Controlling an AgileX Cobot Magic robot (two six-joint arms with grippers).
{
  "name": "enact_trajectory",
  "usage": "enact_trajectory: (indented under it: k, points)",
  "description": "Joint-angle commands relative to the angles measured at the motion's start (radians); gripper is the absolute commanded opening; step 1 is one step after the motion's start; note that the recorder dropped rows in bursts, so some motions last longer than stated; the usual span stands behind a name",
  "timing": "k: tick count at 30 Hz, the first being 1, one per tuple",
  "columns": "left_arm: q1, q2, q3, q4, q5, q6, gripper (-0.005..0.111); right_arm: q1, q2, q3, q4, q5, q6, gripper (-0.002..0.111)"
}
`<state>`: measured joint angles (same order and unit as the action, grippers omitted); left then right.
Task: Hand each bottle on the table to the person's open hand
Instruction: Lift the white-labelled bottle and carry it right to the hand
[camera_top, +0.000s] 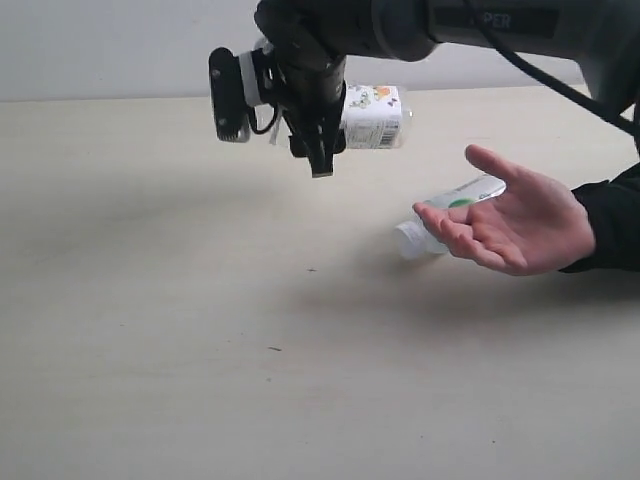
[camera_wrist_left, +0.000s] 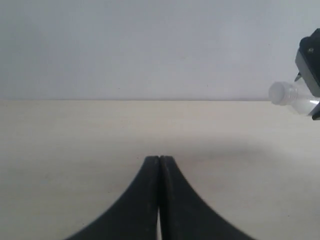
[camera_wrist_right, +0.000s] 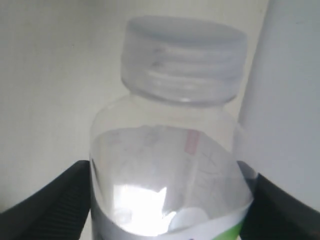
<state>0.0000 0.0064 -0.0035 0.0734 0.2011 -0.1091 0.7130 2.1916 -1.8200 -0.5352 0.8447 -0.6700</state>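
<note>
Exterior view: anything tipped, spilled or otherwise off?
The green-label bottle lies on its side on the table, partly hidden behind the person's open hand. The white-labelled bottle hangs sideways in the right gripper, clear of the table. No spill or damage visible.

This looks like a robotics lab or test room: a broad, bare pale surface (camera_top: 150, 380) against a plain grey-white wall (camera_top: 100, 45), and over it a black robot arm (camera_top: 400, 25) with a camera (camera_top: 229, 95) mounted at its wrist.
</note>
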Motion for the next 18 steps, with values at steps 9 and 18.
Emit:
enact_trajectory:
  k: [9,18]
  points:
    - [0.0,-0.006,0.003,0.003,-0.002,0.0,0.0,0.031,-0.286,-0.013,0.137,0.187,0.448,0.0]
    - [0.0,-0.006,0.003,0.003,-0.002,0.0,0.0,0.011,-0.454,0.012,0.273,0.376,0.637,0.0]
